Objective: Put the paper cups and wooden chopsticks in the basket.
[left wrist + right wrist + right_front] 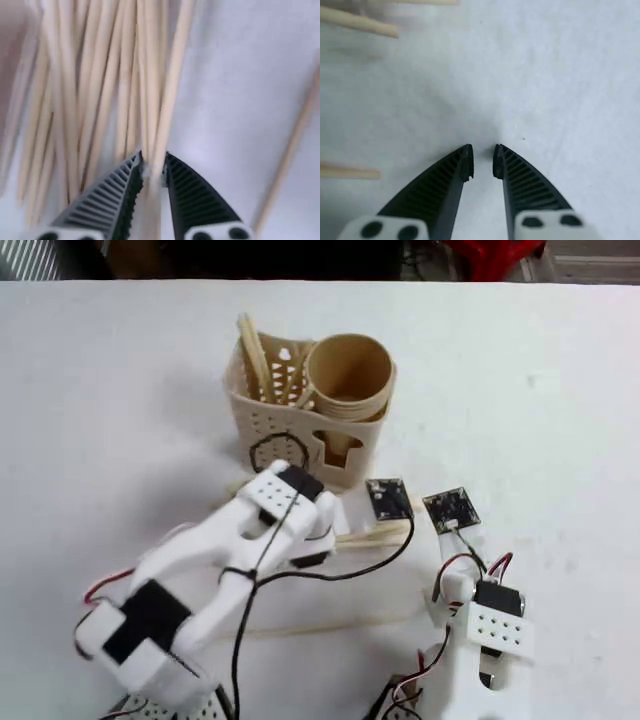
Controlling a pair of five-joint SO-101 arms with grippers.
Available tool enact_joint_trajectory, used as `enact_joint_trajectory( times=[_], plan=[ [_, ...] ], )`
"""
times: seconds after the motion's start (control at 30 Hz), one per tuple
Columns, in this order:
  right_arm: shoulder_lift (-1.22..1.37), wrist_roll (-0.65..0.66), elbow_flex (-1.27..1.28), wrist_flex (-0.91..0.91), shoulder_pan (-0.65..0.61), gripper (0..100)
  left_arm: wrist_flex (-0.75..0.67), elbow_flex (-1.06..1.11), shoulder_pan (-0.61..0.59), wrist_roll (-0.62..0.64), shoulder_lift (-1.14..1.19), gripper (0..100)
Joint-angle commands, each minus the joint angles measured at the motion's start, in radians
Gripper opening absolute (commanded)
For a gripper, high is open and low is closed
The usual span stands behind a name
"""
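The perforated beige basket (270, 435) stands at the table's far middle. Stacked paper cups (350, 375) and a few wooden chopsticks (255, 350) stick up inside it. My left arm (250, 540) stretches from the near left to just in front of the basket. Its gripper (153, 167) is shut on the wooden chopsticks (100, 90), pinching part of a bundle lying on the table. The ends of that bundle (378, 532) poke out beside the arm. At the near right, my right gripper (482, 160) hangs just above the bare table, slightly open with nothing between its fingers.
A single long chopstick (340, 618) lies across the table between the two arms, apart from the bundle. Two chopstick ends (360, 22) sit off to one side of the right gripper. The right arm (492, 625) stands near the front edge.
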Motion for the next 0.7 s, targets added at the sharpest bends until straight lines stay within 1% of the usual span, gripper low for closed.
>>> enact_joint_trajectory(
  times=[0.0, 0.2, 0.3, 0.37, 0.5, 0.53, 0.6, 0.67],
  plan=[
    [-0.013, 0.009, -0.005, -0.015, -0.002, 8.4, 0.091, -0.028, -0.018, 0.014, -0.16, 2],
    [-0.013, 0.009, -0.005, -0.015, -0.002, 8.4, 0.166, -0.028, -0.024, 0.058, -0.289, 2],
    [-0.013, 0.009, -0.005, -0.015, -0.002, 8.4, 0.17, -0.026, -0.044, 0.068, -0.329, 2],
    [-0.013, 0.009, -0.005, -0.015, -0.002, 8.4, 0.149, -0.025, -0.067, 0.063, -0.326, 2],
    [-0.013, 0.009, -0.005, -0.015, -0.002, 8.4, -0.009, 0.049, -0.091, 0.064, -0.231, 3],
    [-0.013, 0.009, -0.005, -0.015, -0.002, 8.4, -0.037, 0.063, -0.091, 0.061, -0.2, 5],
    [-0.013, 0.009, -0.005, -0.015, -0.002, 8.4, -0.051, 0.074, -0.088, 0.055, -0.151, 9],
    [-0.013, 0.009, -0.005, -0.015, -0.002, 8.4, -0.051, 0.075, -0.085, 0.026, -0.12, 8]
  ],
)
